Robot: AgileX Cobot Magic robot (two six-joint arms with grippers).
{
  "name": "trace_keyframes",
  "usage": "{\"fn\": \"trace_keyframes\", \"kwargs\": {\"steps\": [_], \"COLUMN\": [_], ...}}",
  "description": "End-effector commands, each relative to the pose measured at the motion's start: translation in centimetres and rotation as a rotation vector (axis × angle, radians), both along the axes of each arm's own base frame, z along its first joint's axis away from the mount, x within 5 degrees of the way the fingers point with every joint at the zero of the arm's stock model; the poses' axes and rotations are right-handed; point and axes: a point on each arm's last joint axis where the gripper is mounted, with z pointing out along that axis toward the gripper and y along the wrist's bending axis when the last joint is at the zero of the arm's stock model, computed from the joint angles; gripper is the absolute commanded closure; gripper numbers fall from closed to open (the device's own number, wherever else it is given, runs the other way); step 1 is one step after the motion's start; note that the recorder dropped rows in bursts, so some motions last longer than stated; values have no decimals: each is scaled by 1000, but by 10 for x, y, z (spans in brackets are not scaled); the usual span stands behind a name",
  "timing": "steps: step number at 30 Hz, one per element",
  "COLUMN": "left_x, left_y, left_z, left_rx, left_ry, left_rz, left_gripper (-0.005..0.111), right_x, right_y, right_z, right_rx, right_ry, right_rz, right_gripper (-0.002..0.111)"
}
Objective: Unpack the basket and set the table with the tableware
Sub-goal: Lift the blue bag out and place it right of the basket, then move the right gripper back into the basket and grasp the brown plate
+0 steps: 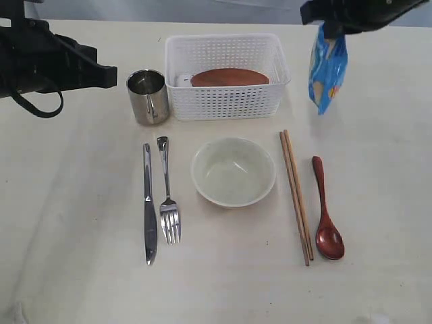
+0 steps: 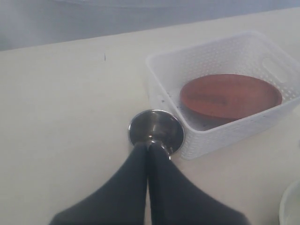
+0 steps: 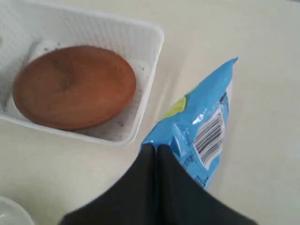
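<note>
The white basket stands at the back of the table with the brown round plate lying in it. The steel mug is just left of the basket. In front lie the knife, fork, bowl, chopsticks and wooden spoon. My left gripper is shut and empty, close beside the mug. To the right of the basket, my right gripper is shut on the top of the blue snack packet, which hangs down.
The packet hangs over bare tabletop beyond the chopsticks' far ends. My left arm stretches across the back left corner. The right arm sits at the back right edge.
</note>
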Motion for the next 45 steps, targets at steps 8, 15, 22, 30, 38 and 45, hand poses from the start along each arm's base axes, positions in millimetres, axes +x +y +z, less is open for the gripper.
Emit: {"fn": "trace_keyframes", "kwargs": {"steps": [8,15,22,30,38,45], "left_x": [0,0,0,0,0,0], "left_y": [2,2,2,2,2,2], "left_z": [-1,-2,-2,-2,-1,-1], "left_rx": [2,3,3,3,3,2], "left_ry": [-2,2,2,2,0,-4], "left_rz": [8,6,6,6,7,10], "left_gripper": [107,107,107,107,107,107], "right_x": [11,25,32,35,27,32], "right_y": [-15,-9,-2,8,8,52], "right_z": [-64,-103,-113,-110,-52,-11], "right_rx": [-112,-95,-14,9,58,-102], "right_ry": [123,153,133,65,-107,-56], "right_rz": [-178,-185,-212,-183,-159,128], "right_gripper": [109,109,108,46,68,57]}}
